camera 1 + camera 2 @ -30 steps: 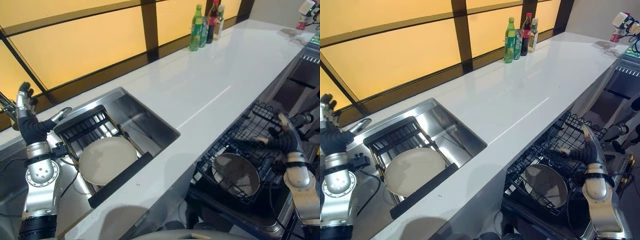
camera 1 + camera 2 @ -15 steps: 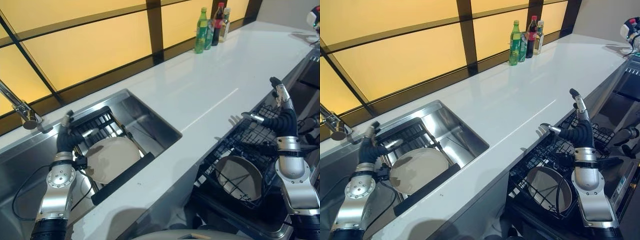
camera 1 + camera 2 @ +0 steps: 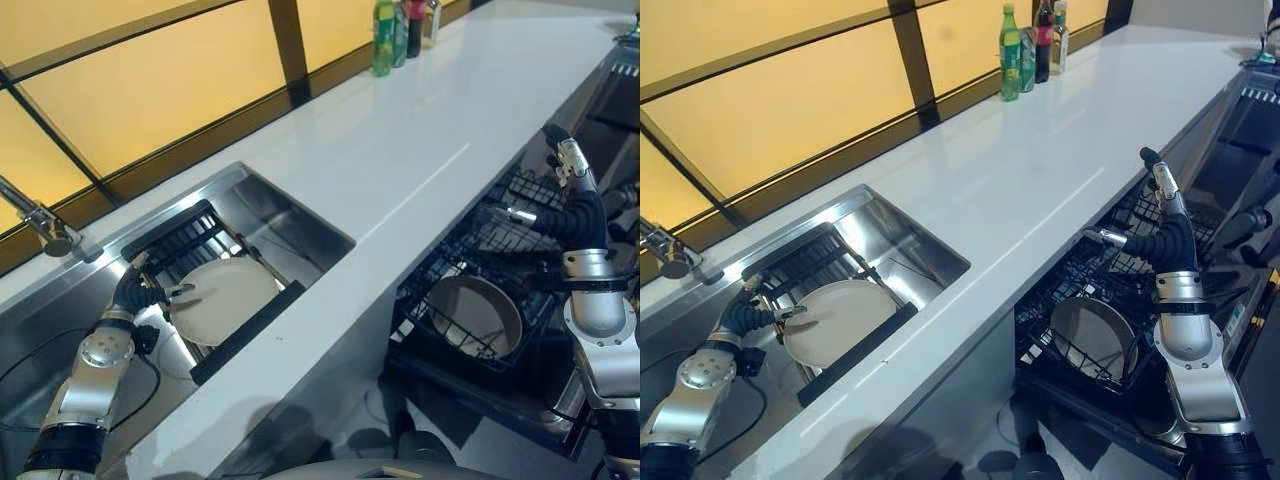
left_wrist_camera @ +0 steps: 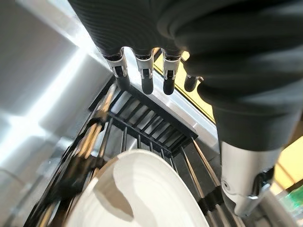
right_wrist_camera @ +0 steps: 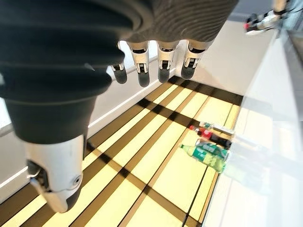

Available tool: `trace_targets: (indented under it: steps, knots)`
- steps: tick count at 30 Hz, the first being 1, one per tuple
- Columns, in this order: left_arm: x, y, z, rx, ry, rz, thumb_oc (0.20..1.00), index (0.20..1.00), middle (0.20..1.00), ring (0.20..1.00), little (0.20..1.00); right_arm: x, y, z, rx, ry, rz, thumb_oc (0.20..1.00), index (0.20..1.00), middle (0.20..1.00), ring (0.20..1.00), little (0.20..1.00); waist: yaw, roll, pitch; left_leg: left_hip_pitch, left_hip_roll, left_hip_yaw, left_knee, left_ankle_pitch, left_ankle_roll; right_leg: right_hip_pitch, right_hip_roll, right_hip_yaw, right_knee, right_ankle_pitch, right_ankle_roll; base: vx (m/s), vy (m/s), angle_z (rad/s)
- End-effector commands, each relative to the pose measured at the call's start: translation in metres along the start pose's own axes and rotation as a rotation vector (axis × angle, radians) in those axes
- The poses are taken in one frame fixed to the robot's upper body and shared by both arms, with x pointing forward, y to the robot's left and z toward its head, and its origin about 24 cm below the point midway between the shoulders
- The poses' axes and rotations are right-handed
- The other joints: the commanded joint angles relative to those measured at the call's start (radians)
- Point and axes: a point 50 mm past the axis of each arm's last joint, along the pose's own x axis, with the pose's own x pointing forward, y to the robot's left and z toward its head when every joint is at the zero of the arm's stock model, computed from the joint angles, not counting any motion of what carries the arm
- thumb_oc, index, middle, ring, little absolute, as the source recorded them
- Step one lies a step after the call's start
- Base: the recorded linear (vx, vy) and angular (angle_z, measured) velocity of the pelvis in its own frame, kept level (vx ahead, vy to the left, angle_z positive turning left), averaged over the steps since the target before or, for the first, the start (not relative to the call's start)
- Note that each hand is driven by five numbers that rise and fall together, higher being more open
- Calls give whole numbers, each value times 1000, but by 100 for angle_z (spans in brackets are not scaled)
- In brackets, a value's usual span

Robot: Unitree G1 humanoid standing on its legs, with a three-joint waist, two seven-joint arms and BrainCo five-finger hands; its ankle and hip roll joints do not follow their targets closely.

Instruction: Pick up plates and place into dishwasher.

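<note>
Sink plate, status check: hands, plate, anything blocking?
Left hand open at rim of sink plate, not gripping. Right hand open above dishwasher rack; one plate loaded. Nothing blocking.

The sink [image 3: 285, 215] was set into the counter [image 3: 420, 130] at its left part. In the sink sat a rack [image 3: 180, 245], and a plate [image 3: 222, 298] lay on the rack's near part. The left hand [image 3: 145, 292] was at the plate's left edge. A tap [image 3: 40, 222] stood behind the sink. Right of the sink, below the counter's front edge, the dishwasher basket [image 3: 480, 290] stood pulled out, with a second plate [image 3: 475, 315] lying in it. The right hand [image 3: 565, 205] was above the basket's far right part. Bottles [image 3: 395, 25] stood at the counter's far edge, well behind the sink.
</note>
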Motion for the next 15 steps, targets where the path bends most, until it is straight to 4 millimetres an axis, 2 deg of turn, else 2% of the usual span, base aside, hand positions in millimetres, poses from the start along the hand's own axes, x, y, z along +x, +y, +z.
trace_targets:
  steps: [1,9,12,15]
  knots:
    - [14,29,21,115,-83,113,1000,1000,1000,1000,1000,8,-1,20,23,-103,32,1000,1000,1000,1000,1000,-21,-38,-39,-60,-18,0,38,34,-6,93,-72,-2,-6,-65,61,51,123,-19]
    - [14,36,24,125,-113,180,1000,1000,1000,1000,1000,5,-3,16,23,-89,44,1000,1000,1000,1000,1000,-49,-38,-17,-54,-44,30,52,9,16,67,-98,40,18,-56,89,57,64,-5]
    - [18,30,20,153,-84,181,1000,1000,1000,1000,1000,7,-5,17,15,-92,55,1000,1000,1000,1000,1000,-58,-31,-4,-62,-52,33,69,2,19,53,-105,56,35,-56,96,70,105,-10]
    - [23,19,14,185,-28,103,1000,1000,1000,1000,1000,12,-6,19,3,-99,70,1000,1000,1000,1000,1000,-69,-21,10,-62,-64,32,78,-15,24,46,-114,70,49,-71,104,61,122,-6]
